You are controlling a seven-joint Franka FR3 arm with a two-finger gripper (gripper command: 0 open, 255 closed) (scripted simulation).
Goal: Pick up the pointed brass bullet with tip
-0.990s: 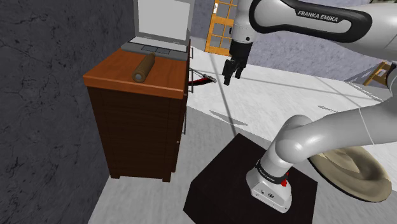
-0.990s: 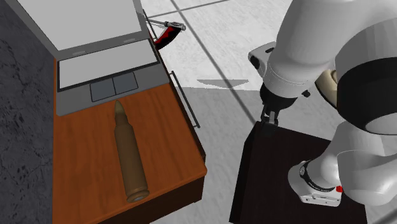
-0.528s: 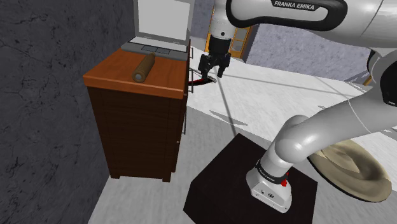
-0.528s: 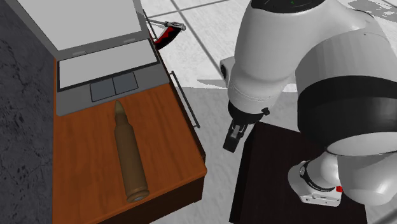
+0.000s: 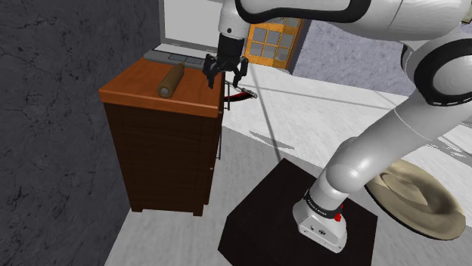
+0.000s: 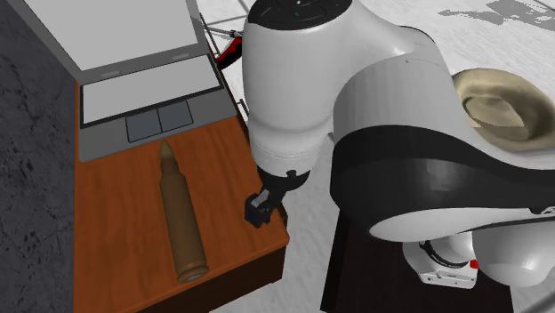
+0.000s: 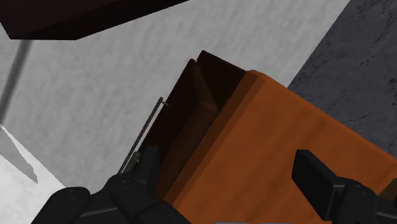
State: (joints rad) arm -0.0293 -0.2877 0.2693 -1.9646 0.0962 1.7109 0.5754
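A brown, brass-coloured bullet (image 5: 171, 78) lies on the wooden cabinet top (image 5: 140, 89), its pointed tip toward the laptop. In the second exterior view the bullet (image 6: 180, 213) stretches from near the laptop's trackpad to the cabinet's front edge. My gripper (image 5: 225, 78) hangs open above the cabinet's edge on the shoulder view's right, apart from the bullet. In the second exterior view the gripper (image 6: 260, 208) is to the bullet's right. In the wrist view the gripper (image 7: 229, 173) has its fingers wide apart over the orange-brown top (image 7: 267, 146), with nothing between them.
An open grey laptop (image 5: 185, 41) stands at the back of the cabinet. A red-handled tool (image 5: 240, 94) lies on the floor behind it. My black stand (image 5: 272, 219) and a tan round bowl-like object (image 5: 416, 200) sit on the floor at the right.
The arm has swung toward the shoulder view's left, carrying the open gripper from over the floor to above the cabinet's edge. The bullet has not moved.
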